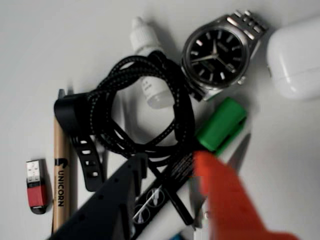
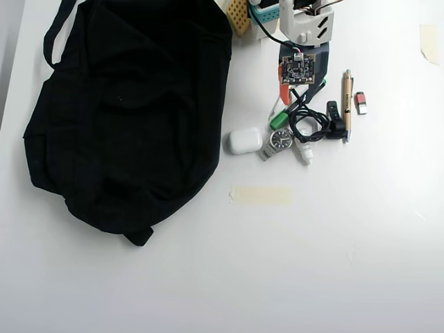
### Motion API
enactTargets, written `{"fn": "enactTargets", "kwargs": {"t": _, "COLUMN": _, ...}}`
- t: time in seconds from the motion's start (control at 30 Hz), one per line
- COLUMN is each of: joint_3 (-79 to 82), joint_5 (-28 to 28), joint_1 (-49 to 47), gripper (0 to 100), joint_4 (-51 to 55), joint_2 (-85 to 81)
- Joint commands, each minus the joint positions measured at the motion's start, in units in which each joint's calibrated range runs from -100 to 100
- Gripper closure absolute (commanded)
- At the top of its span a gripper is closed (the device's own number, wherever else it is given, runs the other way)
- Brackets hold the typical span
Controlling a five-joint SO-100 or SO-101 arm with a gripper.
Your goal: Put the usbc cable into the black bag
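Black capitals spelling "UNICORN" run along a tan wooden pen [image 1: 61,170] at the wrist view's eight o'clock; no other lettering is legible.

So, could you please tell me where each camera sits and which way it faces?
Wrist view: rides on the arm, looking down on the usbc cable and wristwatch; the open pincer, one black and one orange finger, enters from below.
Overhead view: fixed above, looking straight down on the white table, black bag and the arm at the top edge.
Both share the cable, watch and white case.
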Motion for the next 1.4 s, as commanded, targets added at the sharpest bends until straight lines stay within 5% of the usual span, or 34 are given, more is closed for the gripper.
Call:
{"fn": "enactTargets", "kwargs": {"t": 0.0, "joint_3": -2.4, "joint_5": 0.0, "joint_1": -0.3, "gripper": 79, "joint_4": -0.9, "joint_2": 0.1}}
{"fn": "enactTargets", "kwargs": {"t": 1.13, "joint_3": -2.4, "joint_5": 0.4, "joint_1": -0.5, "gripper": 78, "joint_4": -7.2, "joint_2": 6.4}}
{"fn": "enactTargets", "kwargs": {"t": 1.37, "joint_3": 0.4, "joint_5": 0.2, "joint_1": -0.5, "gripper": 64, "joint_4": -7.6, "joint_2": 6.4}}
